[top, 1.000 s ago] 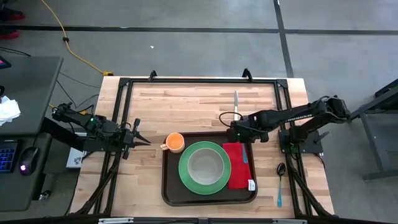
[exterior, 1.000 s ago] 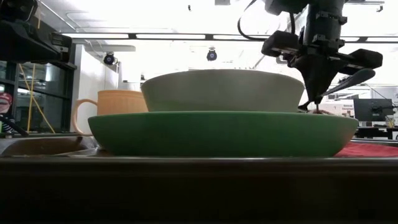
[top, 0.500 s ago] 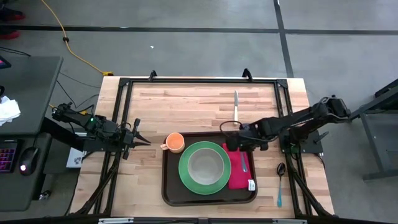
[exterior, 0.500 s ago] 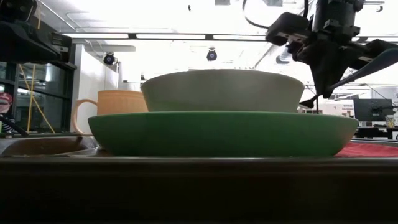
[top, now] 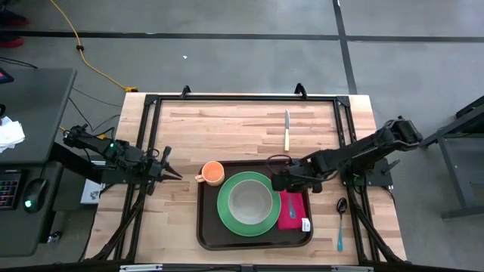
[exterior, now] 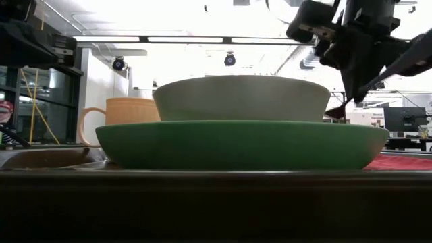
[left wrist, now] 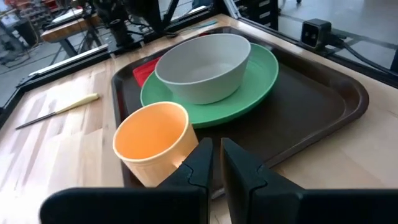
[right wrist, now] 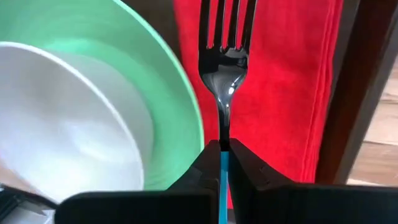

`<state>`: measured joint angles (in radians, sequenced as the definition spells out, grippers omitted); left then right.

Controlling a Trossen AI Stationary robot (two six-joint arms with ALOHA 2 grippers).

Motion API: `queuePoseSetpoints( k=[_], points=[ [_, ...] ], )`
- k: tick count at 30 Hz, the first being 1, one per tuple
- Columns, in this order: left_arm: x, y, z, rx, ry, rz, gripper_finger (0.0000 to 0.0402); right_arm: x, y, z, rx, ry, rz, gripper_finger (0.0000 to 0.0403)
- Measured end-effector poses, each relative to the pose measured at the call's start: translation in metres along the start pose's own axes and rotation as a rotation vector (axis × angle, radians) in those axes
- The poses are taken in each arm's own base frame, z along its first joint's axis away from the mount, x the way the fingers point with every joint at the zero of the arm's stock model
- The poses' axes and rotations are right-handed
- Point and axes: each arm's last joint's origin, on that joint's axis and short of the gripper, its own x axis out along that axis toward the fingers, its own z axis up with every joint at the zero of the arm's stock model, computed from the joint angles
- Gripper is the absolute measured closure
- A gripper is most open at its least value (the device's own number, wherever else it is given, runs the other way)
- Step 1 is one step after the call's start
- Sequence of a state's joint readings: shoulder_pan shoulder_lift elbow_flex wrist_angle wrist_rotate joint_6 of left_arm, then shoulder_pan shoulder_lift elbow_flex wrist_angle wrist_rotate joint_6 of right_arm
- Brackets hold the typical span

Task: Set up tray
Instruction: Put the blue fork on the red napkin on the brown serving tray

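The dark brown tray (top: 208, 227) lies on the wooden table. On it are a green plate (top: 227, 215) with a grey bowl (top: 246, 201), an orange cup (top: 212, 173) at its far left corner, and a red napkin (top: 301, 211) along its right side. My right gripper (top: 282, 181) is over the napkin's far end, shut on a blue-handled fork (right wrist: 225, 62) whose tines point toward the far edge. My left gripper (top: 171, 173) waits left of the tray, slightly open, pointing at the cup (left wrist: 152, 140). My right gripper (right wrist: 223, 149) pinches the fork's blue handle (right wrist: 223, 163) between its two fingers. The fork runs on beyond the fingertips in line with them. Its metal head is above the red napkin (right wrist: 280, 93), beside the plate's rim (right wrist: 186, 106), and appears lifted clear.
A knife (top: 286, 130) lies on the table beyond the tray's far edge. A spoon (top: 340, 219) with a blue handle lies on the table right of the tray. A black frame (top: 242, 98) borders the work area. Bare wood stretches along the far side.
My right gripper has carried the fork from the tray's far right corner toward the near edge and slightly left. It now stands over the napkin. Its fingers have stayed shut on the handle. The left arm has kept still.
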<state>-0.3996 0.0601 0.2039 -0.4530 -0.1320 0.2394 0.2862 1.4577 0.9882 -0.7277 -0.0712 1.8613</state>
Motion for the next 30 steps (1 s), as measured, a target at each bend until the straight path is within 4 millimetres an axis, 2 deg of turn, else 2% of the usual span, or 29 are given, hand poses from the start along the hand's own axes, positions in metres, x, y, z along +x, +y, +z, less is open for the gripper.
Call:
queuePoseSetpoints(
  k=[7, 19, 30],
  points=[
    [0.000, -0.001, 0.000, 0.000, -0.005, -0.019, 0.0339, 0.025, 0.004, -0.006, 0.004, 0.038, -0.049, 0.0403],
    [0.000, -0.001, 0.000, -0.001, -0.005, -0.019, 0.0339, 0.049, -0.002, -0.002, -0.038, -0.027, -0.169, 0.0403],
    [0.000, -0.001, 0.000, -0.001, -0.005, -0.019, 0.0339, 0.051, -0.004, 0.001, -0.052, -0.089, -0.189, 0.0403]
  ],
)
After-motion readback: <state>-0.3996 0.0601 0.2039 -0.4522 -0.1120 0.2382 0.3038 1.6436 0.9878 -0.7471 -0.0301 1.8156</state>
